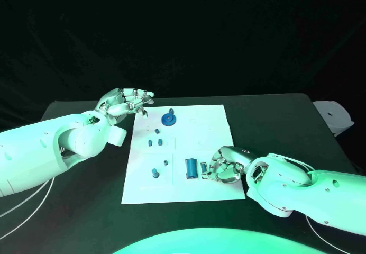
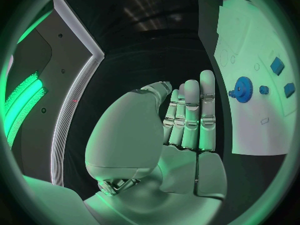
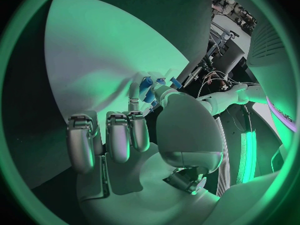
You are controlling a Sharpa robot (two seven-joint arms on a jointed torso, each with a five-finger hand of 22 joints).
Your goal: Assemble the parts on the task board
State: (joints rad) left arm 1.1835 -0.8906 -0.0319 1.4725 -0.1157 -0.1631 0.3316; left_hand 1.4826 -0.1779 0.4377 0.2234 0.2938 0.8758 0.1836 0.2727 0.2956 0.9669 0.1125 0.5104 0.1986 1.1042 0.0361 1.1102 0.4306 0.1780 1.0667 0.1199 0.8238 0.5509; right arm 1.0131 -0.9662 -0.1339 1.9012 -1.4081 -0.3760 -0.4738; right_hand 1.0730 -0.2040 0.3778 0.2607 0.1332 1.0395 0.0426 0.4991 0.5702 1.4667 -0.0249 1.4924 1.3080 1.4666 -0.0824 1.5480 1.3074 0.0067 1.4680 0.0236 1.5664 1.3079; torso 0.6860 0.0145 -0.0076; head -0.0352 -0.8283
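The white task board point(image 1: 217, 132) lies in the middle of the black table. A blue gear point(image 1: 168, 118) point(image 2: 242, 89) stands near its far left corner. Small blue parts point(image 1: 156, 142) lie below the gear, and a longer blue block point(image 1: 191, 168) lies near the front. My left hand point(image 1: 126, 102) point(image 2: 187, 120) hovers off the board's far left corner, fingers straight and side by side, holding nothing. My right hand point(image 1: 225, 166) point(image 3: 134, 130) hovers over the board's front right, where its thumb and a finger pinch a small blue part point(image 1: 204, 168) point(image 3: 147, 88) beside the block.
A white round object point(image 1: 333, 116) sits off the table's right edge. Two more small blue pieces point(image 1: 155, 172) stand in the board's front left area. Bare black table surrounds the board on all sides.
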